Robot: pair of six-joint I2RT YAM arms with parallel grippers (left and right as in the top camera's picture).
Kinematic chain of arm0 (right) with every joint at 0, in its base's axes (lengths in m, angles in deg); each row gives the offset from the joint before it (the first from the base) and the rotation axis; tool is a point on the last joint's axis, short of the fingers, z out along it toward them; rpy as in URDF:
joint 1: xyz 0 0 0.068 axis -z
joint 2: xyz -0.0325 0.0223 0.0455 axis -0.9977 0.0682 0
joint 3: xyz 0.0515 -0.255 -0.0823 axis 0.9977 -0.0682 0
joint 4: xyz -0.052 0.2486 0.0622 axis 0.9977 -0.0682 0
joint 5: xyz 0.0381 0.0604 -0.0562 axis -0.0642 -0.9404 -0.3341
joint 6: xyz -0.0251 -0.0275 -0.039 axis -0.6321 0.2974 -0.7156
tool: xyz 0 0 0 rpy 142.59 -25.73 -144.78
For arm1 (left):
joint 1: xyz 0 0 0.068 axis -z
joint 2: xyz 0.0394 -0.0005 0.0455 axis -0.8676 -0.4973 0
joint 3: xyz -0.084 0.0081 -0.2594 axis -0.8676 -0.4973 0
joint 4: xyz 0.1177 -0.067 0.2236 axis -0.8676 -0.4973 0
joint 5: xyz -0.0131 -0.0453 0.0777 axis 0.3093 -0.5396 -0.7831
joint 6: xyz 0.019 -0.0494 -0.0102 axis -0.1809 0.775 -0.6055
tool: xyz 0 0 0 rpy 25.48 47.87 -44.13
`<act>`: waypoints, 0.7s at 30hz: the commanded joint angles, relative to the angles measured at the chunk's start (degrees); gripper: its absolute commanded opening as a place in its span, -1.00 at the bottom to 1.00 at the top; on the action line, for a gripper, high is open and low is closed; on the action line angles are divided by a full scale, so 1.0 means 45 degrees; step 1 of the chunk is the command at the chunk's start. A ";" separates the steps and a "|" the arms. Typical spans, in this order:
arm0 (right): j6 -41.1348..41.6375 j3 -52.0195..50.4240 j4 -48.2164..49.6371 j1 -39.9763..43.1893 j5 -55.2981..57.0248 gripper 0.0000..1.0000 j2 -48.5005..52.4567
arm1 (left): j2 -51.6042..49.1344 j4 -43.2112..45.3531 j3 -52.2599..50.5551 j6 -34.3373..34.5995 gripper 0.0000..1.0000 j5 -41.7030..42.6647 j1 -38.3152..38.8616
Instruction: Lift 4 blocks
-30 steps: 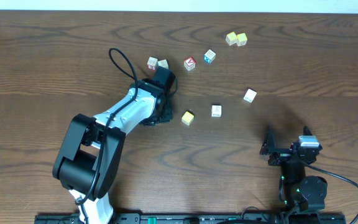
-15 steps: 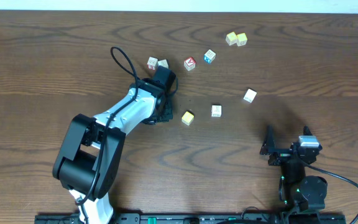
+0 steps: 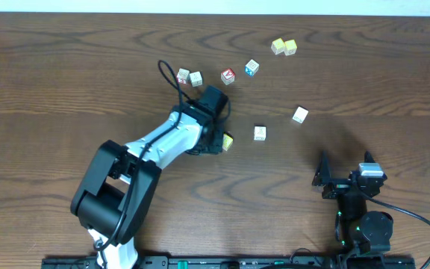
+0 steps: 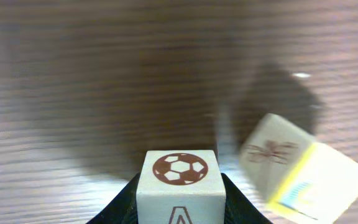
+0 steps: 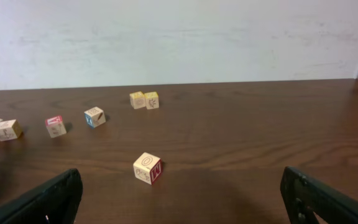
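Note:
My left gripper [image 3: 213, 140] is shut on a whitish block [image 4: 179, 186] with a football picture and a letter A; from overhead the arm hides this block. A yellow-topped block [image 3: 228, 140] lies tilted just to the right of it, also seen as the yellow block [image 4: 303, 177] in the left wrist view. Two more whitish blocks rest on the table, one [image 3: 260, 133] at the centre and one [image 3: 300, 114] further right, the latter showing an O and a red M [image 5: 147, 168]. My right gripper [image 3: 344, 170] stands open near the front edge with nothing between its fingers.
At the back a pair of cubes [image 3: 189, 77] sits left of a red-faced cube [image 3: 228, 75] and a blue-faced cube [image 3: 251, 68]. A pale yellow-green pair [image 3: 284, 47] lies at the far right back. A black cable [image 3: 169, 75] loops off the left arm.
My left arm has swung right with the football block in its jaws, ending right beside the yellow-topped block. The right arm has not moved.

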 commanded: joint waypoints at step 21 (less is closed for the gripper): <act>-0.0151 -0.0010 -0.0053 0.0146 0.0078 0.99 -0.0068 | -0.0364 0.1943 0.0121 0.1219 -0.46 0.0865 0.1627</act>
